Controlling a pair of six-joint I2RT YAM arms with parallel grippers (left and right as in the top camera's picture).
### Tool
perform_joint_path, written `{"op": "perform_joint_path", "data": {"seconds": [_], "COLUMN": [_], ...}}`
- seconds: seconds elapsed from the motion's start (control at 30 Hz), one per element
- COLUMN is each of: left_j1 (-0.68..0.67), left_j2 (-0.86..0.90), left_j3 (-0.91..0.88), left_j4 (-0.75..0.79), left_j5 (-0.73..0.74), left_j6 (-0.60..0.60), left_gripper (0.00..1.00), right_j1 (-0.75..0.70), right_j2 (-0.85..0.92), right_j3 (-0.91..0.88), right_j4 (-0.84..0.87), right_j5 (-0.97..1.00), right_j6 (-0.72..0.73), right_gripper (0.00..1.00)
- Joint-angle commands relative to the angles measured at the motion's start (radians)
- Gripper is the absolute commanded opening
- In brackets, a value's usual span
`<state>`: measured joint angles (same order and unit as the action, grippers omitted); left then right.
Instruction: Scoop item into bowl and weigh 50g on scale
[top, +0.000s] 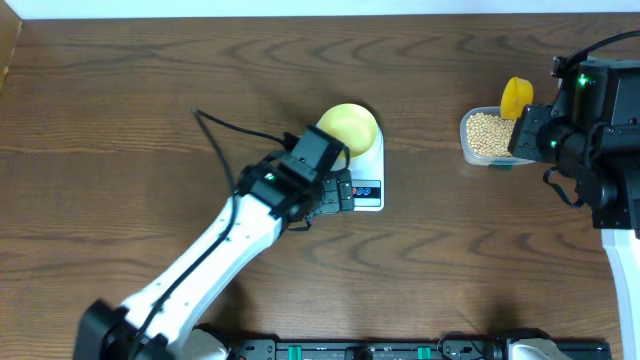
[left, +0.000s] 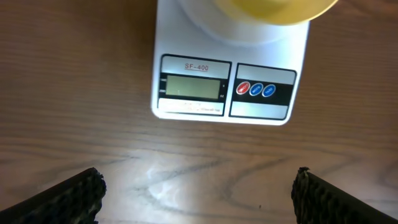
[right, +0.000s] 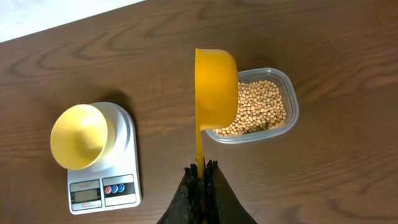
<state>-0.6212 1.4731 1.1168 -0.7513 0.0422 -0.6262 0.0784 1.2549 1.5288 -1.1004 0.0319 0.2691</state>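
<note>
The white scale (top: 365, 180) (left: 224, 74) (right: 102, 180) lies mid-table with the pale-yellow bowl (top: 348, 124) (left: 273, 9) (right: 79, 135) on its platform; the bowl looks empty. Beige beans (top: 488, 132) (right: 258, 106) fill a clear tub (top: 466, 143) (right: 291, 102) at the right. My left gripper (left: 198, 193) hovers open just in front of the scale's display, nothing between its fingers. My right gripper (right: 202, 171) is shut on the handle of a bright yellow scoop (top: 516, 97) (right: 216, 84), whose cup hangs on edge over the tub's left end.
The scale's display (left: 191, 87) reads blank, with red and blue buttons (left: 255, 89) beside it. Bare wood table lies to the left and front. A black rail (top: 400, 350) runs along the near edge.
</note>
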Motion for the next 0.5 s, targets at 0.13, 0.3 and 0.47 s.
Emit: {"op": "perform_joint_path", "data": {"seconds": [0.13,0.3,0.47], "left_j1": [-0.044,-0.043,-0.041], "left_j2": [0.166,0.241,0.278], "left_j3": [-0.022,-0.022,-0.022], "left_j4": [0.052,0.114,0.191], "left_j5": [-0.109,-0.14,-0.14], "left_j6": [-0.026,-0.008,0.005], "left_gripper": [0.98,0.98,0.98], "right_j1": [-0.008,-0.008,-0.008], "right_j2": [0.0,0.0,0.0], "right_j3": [0.014,0.014,0.014], "right_j4": [0.015,0.019,0.019], "right_j5": [0.015,0.015,0.015], "right_j6": [-0.016,-0.016,-0.016], "right_gripper": [0.02,0.01,0.02]}}
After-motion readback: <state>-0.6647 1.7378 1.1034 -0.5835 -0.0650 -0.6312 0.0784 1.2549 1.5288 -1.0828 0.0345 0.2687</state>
